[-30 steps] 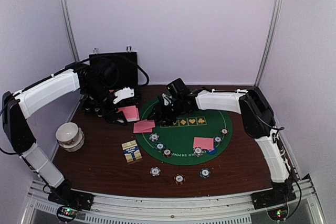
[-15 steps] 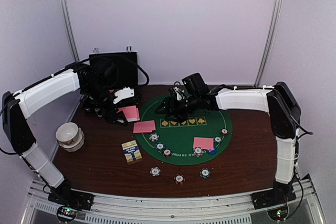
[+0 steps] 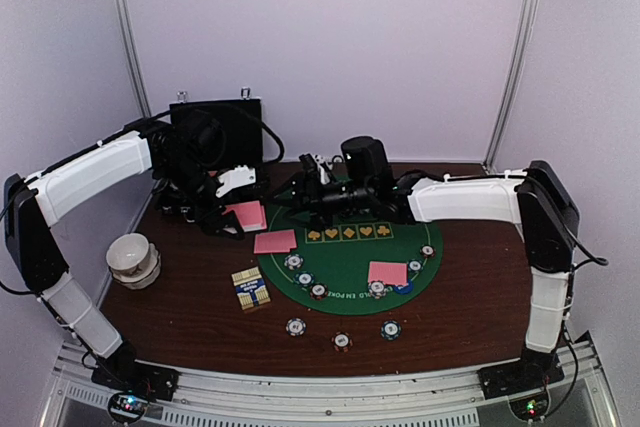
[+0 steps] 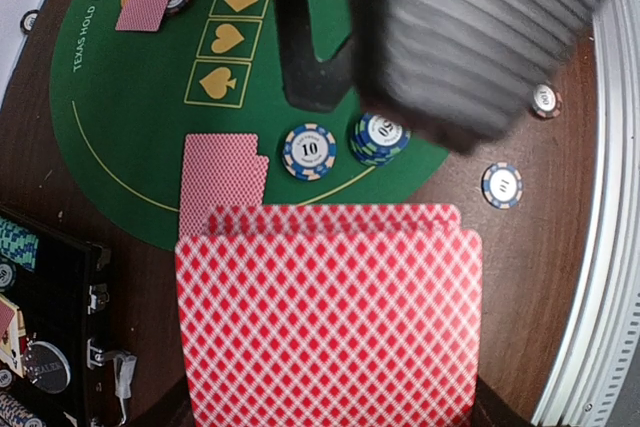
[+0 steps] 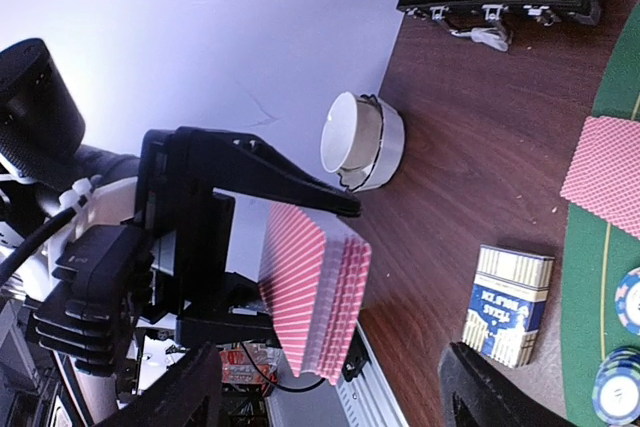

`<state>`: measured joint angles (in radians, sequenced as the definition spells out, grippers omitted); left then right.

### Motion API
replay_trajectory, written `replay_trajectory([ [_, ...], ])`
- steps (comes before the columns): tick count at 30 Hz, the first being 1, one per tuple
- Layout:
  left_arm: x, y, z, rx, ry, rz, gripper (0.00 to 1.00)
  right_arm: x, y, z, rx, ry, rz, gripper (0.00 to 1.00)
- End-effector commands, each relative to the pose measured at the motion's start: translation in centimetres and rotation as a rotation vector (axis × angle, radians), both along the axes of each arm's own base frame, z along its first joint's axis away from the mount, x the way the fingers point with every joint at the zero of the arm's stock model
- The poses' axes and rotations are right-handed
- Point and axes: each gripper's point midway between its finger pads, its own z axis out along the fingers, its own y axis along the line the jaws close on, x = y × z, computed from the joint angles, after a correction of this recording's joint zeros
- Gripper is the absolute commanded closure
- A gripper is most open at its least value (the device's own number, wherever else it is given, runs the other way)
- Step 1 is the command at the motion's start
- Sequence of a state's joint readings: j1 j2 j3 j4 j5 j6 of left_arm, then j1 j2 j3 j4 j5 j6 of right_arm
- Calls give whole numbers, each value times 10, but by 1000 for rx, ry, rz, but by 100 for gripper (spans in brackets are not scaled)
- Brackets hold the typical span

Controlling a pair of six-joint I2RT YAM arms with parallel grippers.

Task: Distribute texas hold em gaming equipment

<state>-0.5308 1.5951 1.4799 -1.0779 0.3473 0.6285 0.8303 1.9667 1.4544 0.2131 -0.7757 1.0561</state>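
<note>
Distribution partly done: dealt cards lie at the green mat's left edge and right near part, chips along its near rim, while the left tool grips the undealt deck over the far-left desk and the open, empty right tool reaches toward it.

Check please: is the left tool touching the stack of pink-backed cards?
Touching. The right wrist view shows the left tool closed on the stack of pink-backed cards, one black finger on its top edge.

The overhead camera looks down from the near edge across the dark wooden table. Both wrist cameras sit close, sharing the pink-backed card stack.
</note>
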Motion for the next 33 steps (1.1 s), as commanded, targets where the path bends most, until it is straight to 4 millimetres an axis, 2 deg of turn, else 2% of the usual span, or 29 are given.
replay_trajectory([
  [1, 7, -8, 17, -58, -26, 6, 100, -9, 18, 21, 71, -19, 49, 22],
  [7, 7, -9, 19, -65, -25, 7, 100, -14, 32, 13, 63, -1, 77, 22],
  [18, 4, -8, 20, -66, -22, 3, 100, -14, 48, 4, 53, 17, 100, 21],
  [25, 4, -8, 20, -69, -23, 3, 100, -22, 67, -3, 64, 54, 159, 22],
  [33, 4, -8, 20, -68, -23, 0, 100, -15, 69, -18, 47, 90, 137, 27],
])
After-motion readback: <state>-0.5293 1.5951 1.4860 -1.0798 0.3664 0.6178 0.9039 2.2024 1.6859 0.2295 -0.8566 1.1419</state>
